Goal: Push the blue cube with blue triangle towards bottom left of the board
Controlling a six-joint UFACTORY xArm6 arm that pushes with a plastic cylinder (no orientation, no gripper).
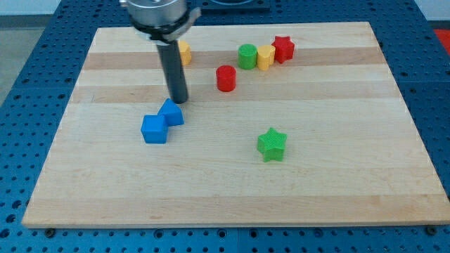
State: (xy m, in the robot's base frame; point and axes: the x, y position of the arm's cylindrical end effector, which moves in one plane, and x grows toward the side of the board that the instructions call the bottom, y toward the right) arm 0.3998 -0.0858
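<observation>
A blue cube (154, 129) sits on the wooden board (232, 176) left of centre. A blue triangle block (171, 112) touches its upper right corner. My tip (180, 101) is just above and to the right of the blue triangle block, right at its upper edge. The dark rod rises from there toward the view's top.
A yellow block (185, 52) is partly hidden behind the rod. A red cylinder (226, 78), a green cylinder (247, 56), a yellow block (266, 57) and a red star (283, 48) lie near the top. A green star (271, 144) lies right of centre.
</observation>
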